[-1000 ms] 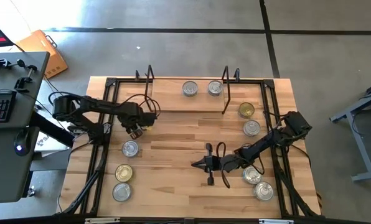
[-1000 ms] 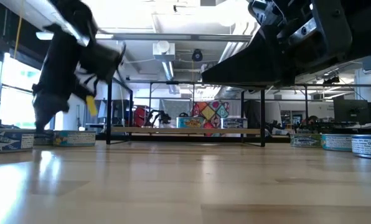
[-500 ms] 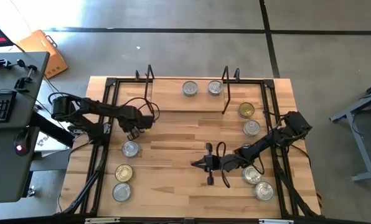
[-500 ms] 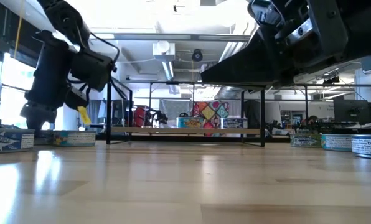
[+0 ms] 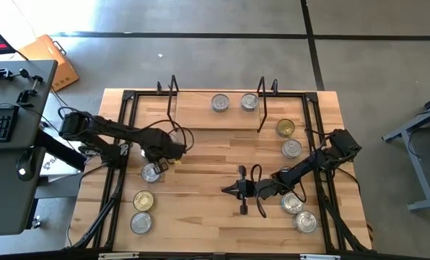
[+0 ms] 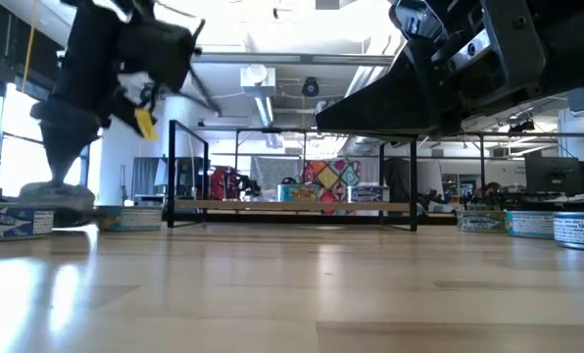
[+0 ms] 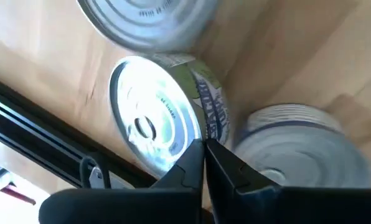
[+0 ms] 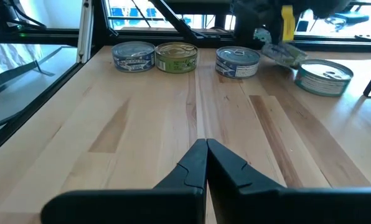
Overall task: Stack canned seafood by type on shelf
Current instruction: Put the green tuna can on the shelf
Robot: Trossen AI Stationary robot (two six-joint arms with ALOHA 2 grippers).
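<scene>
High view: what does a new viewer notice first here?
The left gripper is shut, down over a silver tin near the table's left side. Two tins lie on the shelf at the back. The right gripper is shut at the table's middle.

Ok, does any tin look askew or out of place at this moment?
Yes. In the right wrist view one tilted tin has an edge raised, unlike the flat blue tin beside it. It sits just below the left gripper, which is shut with nothing between its tips. The right gripper waits shut at mid-table.
</scene>
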